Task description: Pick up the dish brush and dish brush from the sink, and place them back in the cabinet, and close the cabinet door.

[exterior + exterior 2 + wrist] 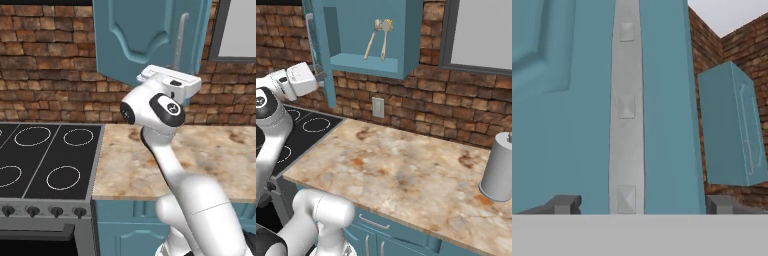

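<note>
1 tall teal cabinet door [150, 35] stands swung open from the cabinet [363, 30]; rigid and hinged, it should swing easily if pushed flat beside its silver bar handle [627, 107]. 2 light dish brushes [378, 40] lean inside, and the jaws of the gripper [637, 205] are spread wide around the handle, pinching nothing.

Even, bright rendered light with soft faint shadows, no glare, and slightly blurry, low-resolution edges throughout.

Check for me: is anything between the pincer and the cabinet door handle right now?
Nothing visible. In the hand view the open pincer faces the cabinet door head-on, the silver bar handle running between its fingertips. Both dish brushes already lean inside the cabinet.
</note>
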